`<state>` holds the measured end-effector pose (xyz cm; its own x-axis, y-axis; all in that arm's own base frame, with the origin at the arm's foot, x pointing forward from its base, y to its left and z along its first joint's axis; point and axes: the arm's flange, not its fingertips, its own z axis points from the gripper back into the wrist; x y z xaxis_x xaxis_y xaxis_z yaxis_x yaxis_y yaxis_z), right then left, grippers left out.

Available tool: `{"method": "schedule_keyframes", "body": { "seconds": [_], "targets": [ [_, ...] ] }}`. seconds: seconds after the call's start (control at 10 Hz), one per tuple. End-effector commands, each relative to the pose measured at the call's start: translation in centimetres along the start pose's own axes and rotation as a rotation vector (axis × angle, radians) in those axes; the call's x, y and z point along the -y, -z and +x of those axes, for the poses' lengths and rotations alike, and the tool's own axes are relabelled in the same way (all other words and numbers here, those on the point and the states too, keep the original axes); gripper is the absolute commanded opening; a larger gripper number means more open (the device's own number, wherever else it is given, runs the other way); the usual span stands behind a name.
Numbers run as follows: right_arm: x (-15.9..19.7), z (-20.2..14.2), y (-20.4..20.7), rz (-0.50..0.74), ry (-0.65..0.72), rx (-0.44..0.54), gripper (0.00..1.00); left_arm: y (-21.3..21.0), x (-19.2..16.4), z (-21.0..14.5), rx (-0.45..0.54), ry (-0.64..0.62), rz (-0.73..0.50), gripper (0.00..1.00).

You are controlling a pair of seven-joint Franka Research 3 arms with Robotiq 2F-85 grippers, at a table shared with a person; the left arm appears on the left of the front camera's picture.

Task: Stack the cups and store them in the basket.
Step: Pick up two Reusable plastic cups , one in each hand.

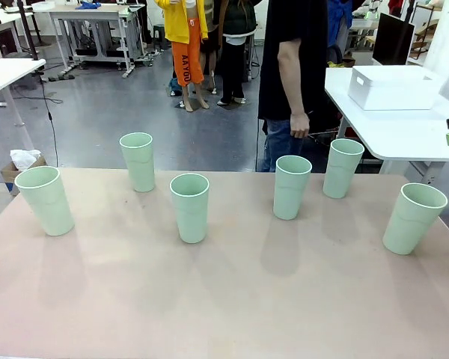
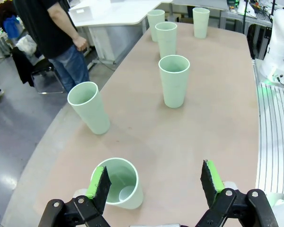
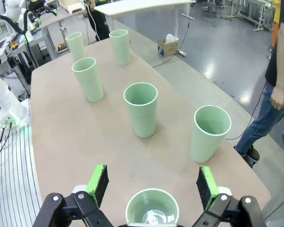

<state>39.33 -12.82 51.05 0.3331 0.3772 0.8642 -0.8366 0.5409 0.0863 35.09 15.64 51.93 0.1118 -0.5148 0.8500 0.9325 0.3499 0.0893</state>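
Six pale mint-green cups stand upright and apart on the pink table: cup (image 1: pixel 45 200) at far left, cup (image 1: pixel 138 161), cup (image 1: pixel 190 207), cup (image 1: pixel 292 187), cup (image 1: pixel 343 167) and cup (image 1: pixel 413 218) at far right. My left gripper (image 2: pixel 156 184) is open above the table, with the leftmost cup (image 2: pixel 118 182) just inside its left finger (image 2: pixel 100 187). My right gripper (image 3: pixel 152 185) is open over the rightmost cup (image 3: pixel 152 208), which sits centred between the fingers. The white basket (image 1: pixel 393 87) rests on a white side table at the back right.
A person (image 1: pixel 292 67) in a black shirt stands at the far edge, hand hanging by the hip. The white side table (image 1: pixel 404 134) adjoins the far right corner. Wide bare tabletop (image 1: pixel 224 299) lies in front of the cups.
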Motion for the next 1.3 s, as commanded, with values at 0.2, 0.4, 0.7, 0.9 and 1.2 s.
{"method": "schedule_keyframes", "body": {
  "seconds": [0.2, 0.4, 0.7, 0.9, 1.2],
  "targets": [
    [0.0, 0.14, 0.09, 0.004, -0.003, 0.008, 1.0, -0.05, 0.06, 0.07, 0.012, 0.008, -0.003, 1.0],
    [0.0, 0.14, 0.09, 0.004, -0.003, 0.008, 1.0, -0.05, 0.06, 0.07, 0.012, 0.008, -0.003, 1.0],
    [0.0, 0.14, 0.09, 0.004, -0.003, 0.008, 1.0, -0.05, 0.06, 0.07, 0.012, 0.008, -0.003, 1.0],
    [0.0, 0.14, 0.09, 0.004, -0.003, 0.008, 1.0, -0.05, 0.06, 0.07, 0.012, 0.008, -0.003, 1.0],
    [0.0, 0.14, 0.09, 0.004, -0.003, 0.008, 1.0, -0.05, 0.06, 0.07, 0.012, 0.008, -0.003, 1.0]
  ]
}}
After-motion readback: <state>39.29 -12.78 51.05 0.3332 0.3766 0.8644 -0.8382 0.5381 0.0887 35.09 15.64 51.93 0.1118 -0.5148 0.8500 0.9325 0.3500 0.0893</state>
